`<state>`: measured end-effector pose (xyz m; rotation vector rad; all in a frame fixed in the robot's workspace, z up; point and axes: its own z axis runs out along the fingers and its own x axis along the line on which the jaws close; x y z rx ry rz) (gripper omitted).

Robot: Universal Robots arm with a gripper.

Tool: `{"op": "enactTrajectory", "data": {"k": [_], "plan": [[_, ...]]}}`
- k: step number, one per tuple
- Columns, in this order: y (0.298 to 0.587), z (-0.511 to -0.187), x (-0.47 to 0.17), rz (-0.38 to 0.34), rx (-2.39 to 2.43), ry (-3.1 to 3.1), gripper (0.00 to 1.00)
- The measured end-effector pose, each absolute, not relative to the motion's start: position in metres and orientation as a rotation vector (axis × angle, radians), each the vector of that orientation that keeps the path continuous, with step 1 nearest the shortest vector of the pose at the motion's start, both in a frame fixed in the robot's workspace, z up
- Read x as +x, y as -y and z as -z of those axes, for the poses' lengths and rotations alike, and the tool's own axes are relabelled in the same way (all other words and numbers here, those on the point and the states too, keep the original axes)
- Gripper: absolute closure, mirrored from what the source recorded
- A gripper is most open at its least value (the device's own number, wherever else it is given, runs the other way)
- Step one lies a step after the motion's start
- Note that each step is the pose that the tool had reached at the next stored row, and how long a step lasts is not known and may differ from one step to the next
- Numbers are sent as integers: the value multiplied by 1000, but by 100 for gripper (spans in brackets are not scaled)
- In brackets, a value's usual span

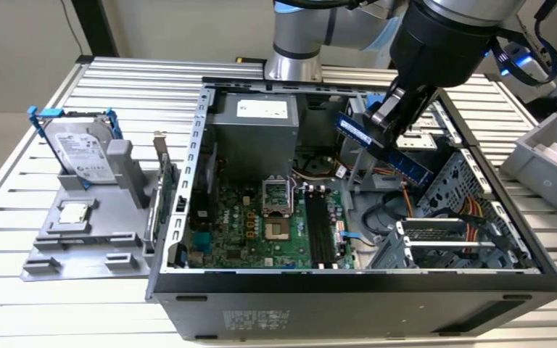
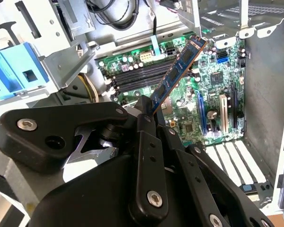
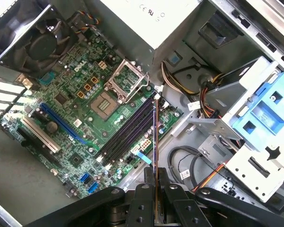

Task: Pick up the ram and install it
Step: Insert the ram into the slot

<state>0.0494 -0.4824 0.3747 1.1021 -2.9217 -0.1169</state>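
Note:
My gripper (image 1: 387, 119) is shut on the ram (image 1: 387, 151), a long thin board with dark chips. I hold it tilted in the air over the open computer case (image 1: 177, 217), above the motherboard (image 1: 244, 225). In the second wrist view the ram (image 2: 177, 71) sticks out slantwise from between the black fingers (image 2: 144, 125). The first wrist view shows the ram (image 3: 155, 137) edge-on, hovering to the right of the row of black memory slots (image 3: 128, 130) beside the open CPU socket (image 3: 104, 101). These memory slots (image 1: 319, 228) hold no stick.
A grey stand (image 1: 75, 246) on the exterior view's left carries a silver hard drive (image 1: 83, 151) with blue brackets and a small square chip (image 1: 73, 212). A grey bin (image 1: 547, 163) sits at the right. Cables (image 1: 409, 210) and a drive cage (image 1: 452, 243) crowd the case's right side.

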Motion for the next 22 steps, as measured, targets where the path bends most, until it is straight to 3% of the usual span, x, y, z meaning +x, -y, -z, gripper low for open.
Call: {"op": "enactTrajectory", "data": {"k": [22], "plan": [[482,-375,49,119,920,2989,100]]}}
